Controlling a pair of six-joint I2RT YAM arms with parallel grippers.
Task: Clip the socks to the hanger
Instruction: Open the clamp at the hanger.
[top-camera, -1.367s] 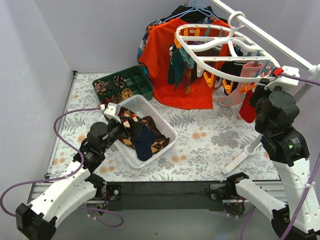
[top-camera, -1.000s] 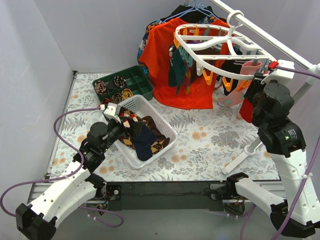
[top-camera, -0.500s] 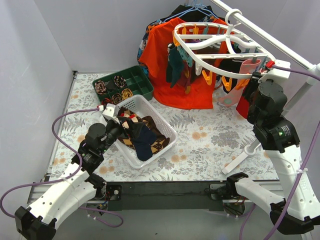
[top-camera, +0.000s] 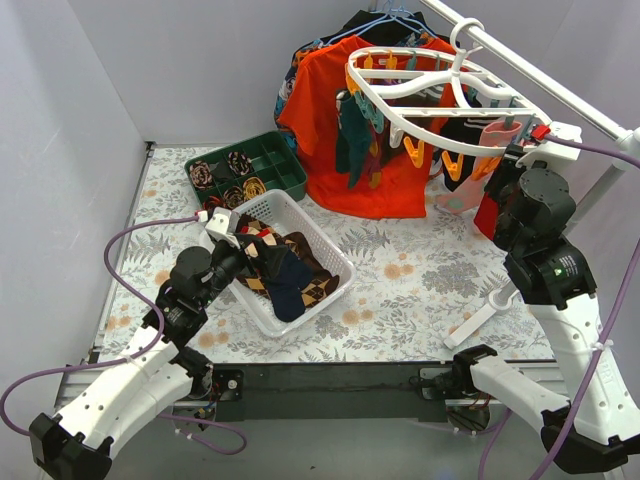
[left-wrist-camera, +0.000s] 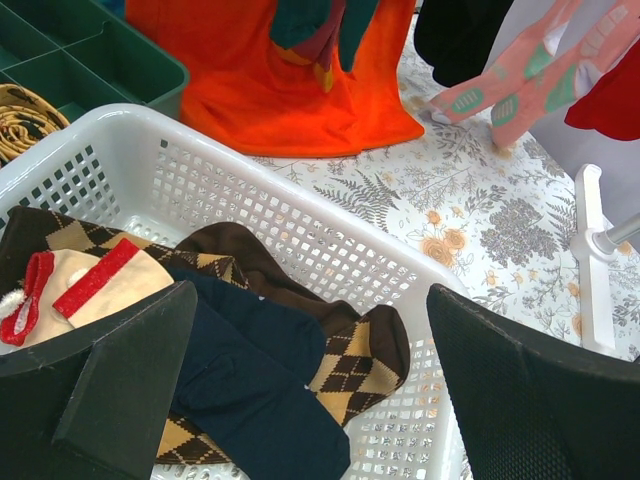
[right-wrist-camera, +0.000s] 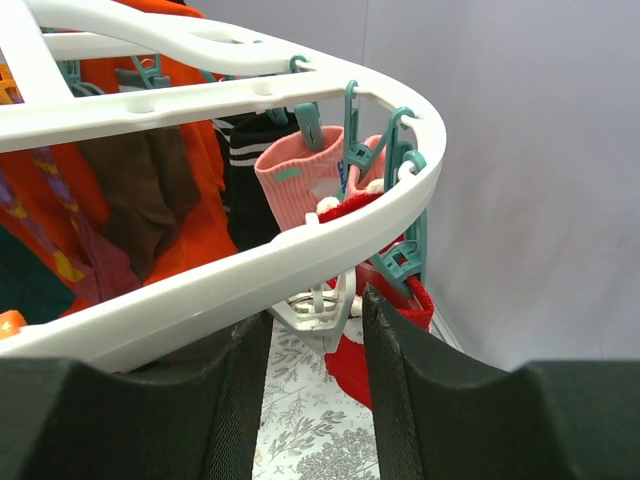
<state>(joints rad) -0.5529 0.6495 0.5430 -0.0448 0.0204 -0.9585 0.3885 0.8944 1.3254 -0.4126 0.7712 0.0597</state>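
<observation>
Several long socks (top-camera: 285, 265), navy, dark brown and argyle, lie in a white basket (top-camera: 300, 205). My left gripper (top-camera: 245, 255) hovers open over the basket's near-left side. In the left wrist view its gripper (left-wrist-camera: 310, 300) straddles a navy sock (left-wrist-camera: 260, 380) and a brown argyle sock (left-wrist-camera: 360, 360), touching neither. The white oval hanger (top-camera: 400, 110) hangs from the rail at the back right. My right gripper (top-camera: 510, 160) sits under its right rim (right-wrist-camera: 250, 270), and its gripper (right-wrist-camera: 315, 310) is part-open around a white clip (right-wrist-camera: 335, 300) below the rim.
A green tray (top-camera: 270, 165) with rolled sock bundles stands behind the basket. An orange T-shirt (top-camera: 350, 130) hangs behind the hanger. Pink (right-wrist-camera: 300, 180) and red (top-camera: 490, 215) socks hang from teal clips. The white rail (top-camera: 530, 70) and its stand foot (top-camera: 480, 320) are at the right.
My right arm has shifted a little left, and the hanger has swung slightly left with it. The left arm has barely moved.
</observation>
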